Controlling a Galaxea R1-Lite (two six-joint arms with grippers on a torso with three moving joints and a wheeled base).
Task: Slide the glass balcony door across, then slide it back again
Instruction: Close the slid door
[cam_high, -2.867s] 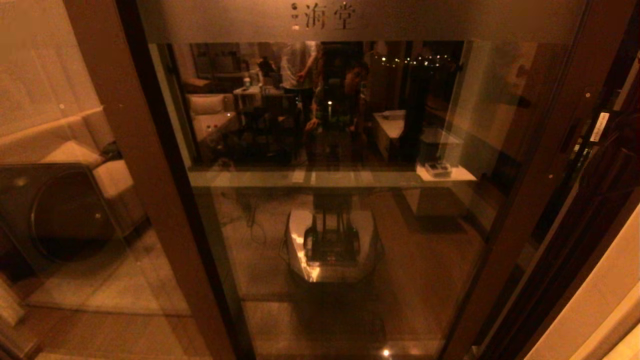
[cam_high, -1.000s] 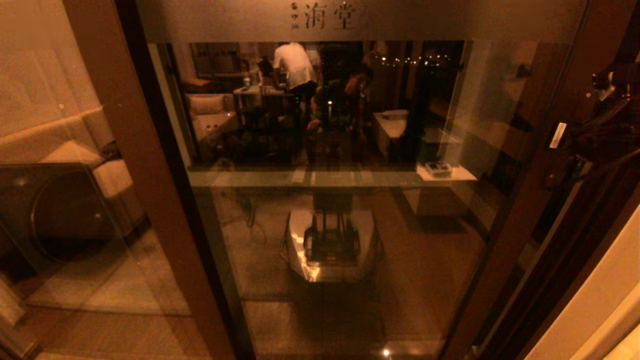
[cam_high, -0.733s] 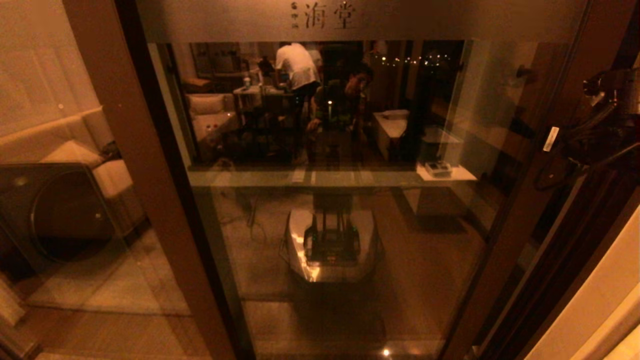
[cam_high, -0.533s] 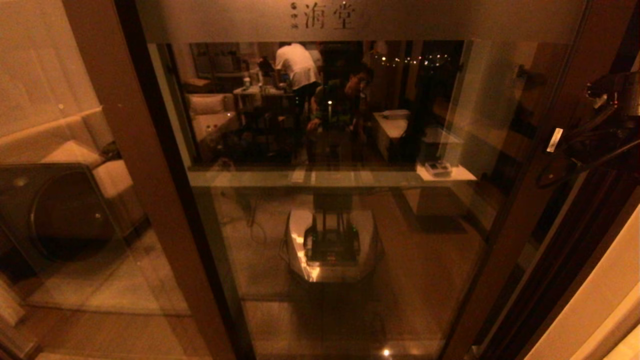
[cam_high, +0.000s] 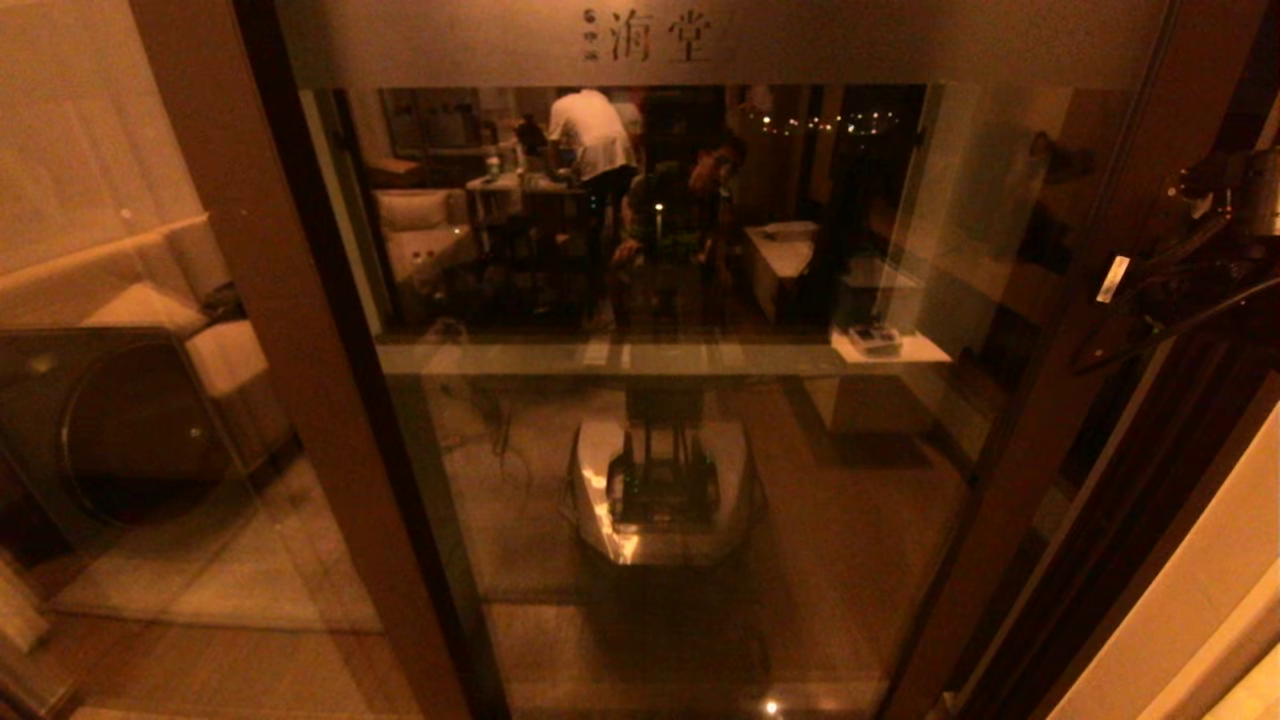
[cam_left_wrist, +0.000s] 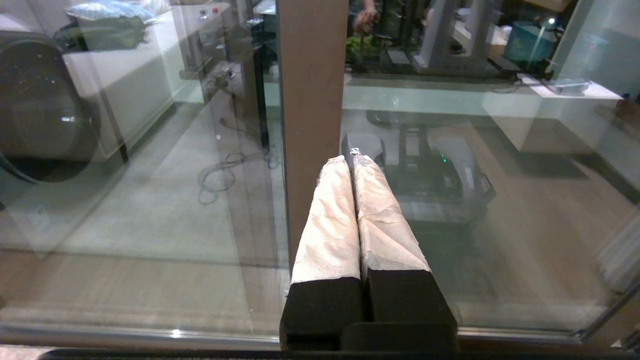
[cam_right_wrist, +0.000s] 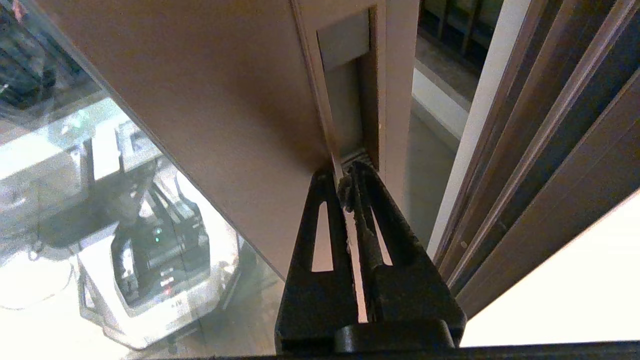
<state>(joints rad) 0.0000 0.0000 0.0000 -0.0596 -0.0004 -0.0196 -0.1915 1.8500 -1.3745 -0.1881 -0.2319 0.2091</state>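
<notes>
The glass balcony door (cam_high: 900, 45) fills the head view, with a frosted top band carrying Chinese characters and brown uprights. My right arm (cam_high: 1200, 260) reaches up to its right upright (cam_high: 1070, 360). In the right wrist view my right gripper (cam_right_wrist: 342, 172) sits at the lower end of the recessed handle plate (cam_right_wrist: 345, 100). It is shut on the plate's thin lip, one finger inside the recess. My left gripper (cam_left_wrist: 350, 159) is shut, its white-wrapped fingers (cam_left_wrist: 330, 220) empty, low before the glass by a brown upright (cam_left_wrist: 310, 100) with no handle.
A round-fronted appliance (cam_high: 120, 420) stands behind the left glass. My base is reflected in the pane (cam_high: 660, 490). Dark track rails (cam_right_wrist: 530, 150) and a pale wall (cam_high: 1200, 600) close the right side. A narrow strip of floor (cam_right_wrist: 425, 170) shows between door edge and jamb.
My right arm has moved left up to the door's right upright. Over the last half second it barely moved. The door stays about where it was.
</notes>
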